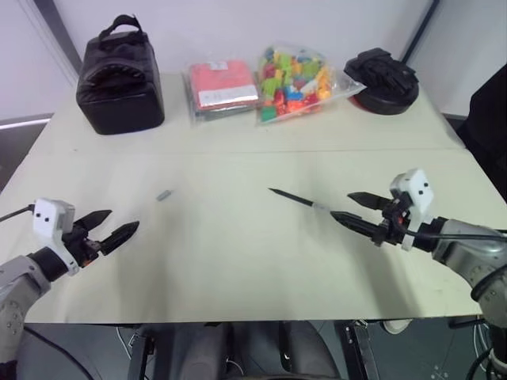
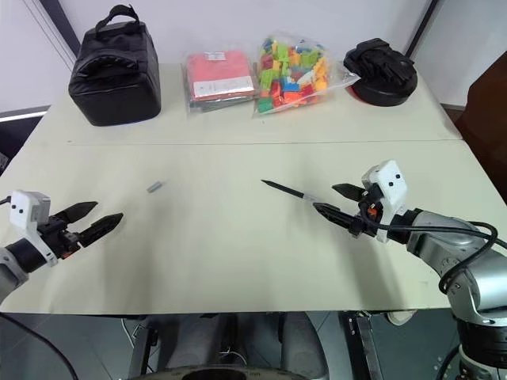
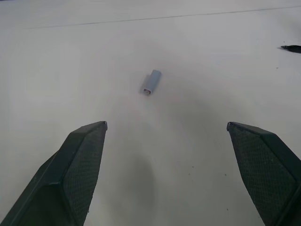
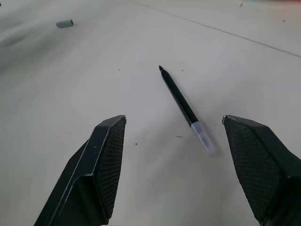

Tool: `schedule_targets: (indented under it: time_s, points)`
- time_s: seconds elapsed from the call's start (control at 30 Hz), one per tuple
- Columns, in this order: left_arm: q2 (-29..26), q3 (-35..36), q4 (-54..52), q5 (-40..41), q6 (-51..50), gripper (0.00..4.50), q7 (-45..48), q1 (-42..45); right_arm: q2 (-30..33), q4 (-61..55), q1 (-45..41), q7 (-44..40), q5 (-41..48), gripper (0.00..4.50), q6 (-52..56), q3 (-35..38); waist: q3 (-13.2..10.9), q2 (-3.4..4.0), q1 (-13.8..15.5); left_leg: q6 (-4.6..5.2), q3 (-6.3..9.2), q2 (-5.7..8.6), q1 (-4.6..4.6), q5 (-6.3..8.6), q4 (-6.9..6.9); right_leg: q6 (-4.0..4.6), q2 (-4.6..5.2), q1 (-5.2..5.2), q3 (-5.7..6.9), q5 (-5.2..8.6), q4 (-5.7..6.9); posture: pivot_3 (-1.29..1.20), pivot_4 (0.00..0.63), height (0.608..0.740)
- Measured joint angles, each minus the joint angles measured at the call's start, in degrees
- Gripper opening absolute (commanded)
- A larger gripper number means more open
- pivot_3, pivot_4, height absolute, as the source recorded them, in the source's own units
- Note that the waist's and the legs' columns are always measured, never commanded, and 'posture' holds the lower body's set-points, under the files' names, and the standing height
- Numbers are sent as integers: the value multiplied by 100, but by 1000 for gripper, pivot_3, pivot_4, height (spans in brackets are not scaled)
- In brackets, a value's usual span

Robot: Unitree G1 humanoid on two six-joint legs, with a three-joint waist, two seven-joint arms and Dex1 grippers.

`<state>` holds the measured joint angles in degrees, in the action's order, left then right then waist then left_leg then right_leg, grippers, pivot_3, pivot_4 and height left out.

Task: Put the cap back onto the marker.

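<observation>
Head camera first: the marker (image 1: 299, 201) lies flat right of centre on the table (image 1: 238, 261), long axis running from upper left to lower right, pointed tip at the upper-left end. Its pale tail end runs right up to the lower finger of the right gripper (image 1: 347, 207), so it's hard to say whether they touch. That gripper's jaws stand apart with nothing between them. The cap (image 1: 164, 195) is a tiny grey stub left of centre, too small here to read which end is open. The left gripper (image 1: 117, 225) sits at the lower left, jaws spread, empty, well apart from the cap.

Left wrist view: the cap (image 3: 152, 82) lies ahead of the wide-spread fingers (image 3: 77, 165), tilted a bit off upright in the frame. The marker's tip (image 3: 291, 47) just pokes in at the right edge, the rest cut off.

Right wrist view: the marker (image 4: 181, 101) lies between and ahead of the fingers (image 4: 106, 160), nearer the right one, tip toward the upper left, pale end blurry. The cap (image 4: 64, 23) sits in the top left corner.
</observation>
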<state>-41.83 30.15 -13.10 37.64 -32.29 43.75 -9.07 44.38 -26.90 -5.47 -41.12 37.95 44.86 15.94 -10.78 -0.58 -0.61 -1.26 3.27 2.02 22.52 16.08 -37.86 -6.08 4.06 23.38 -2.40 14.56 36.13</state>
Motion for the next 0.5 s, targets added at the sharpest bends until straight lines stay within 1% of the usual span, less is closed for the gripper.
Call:
schedule_targets:
  time_s: [0.3,0.5]
  points:
    - [68,-12,55,-122,26,4276,-47,-5,0,5,-10,-7,-13,3386,-33,-12,0,0,1,0,0,0,0,0,0,0,1,0,0,0,0,0,150,740]
    - [86,-12,96,-170,40,4276,-48,17,-19,65,-18,-38,-71,3386,-153,-153,0,0,1,0,0,0,0,0,0,0,1,0,0,0,0,0,150,740]
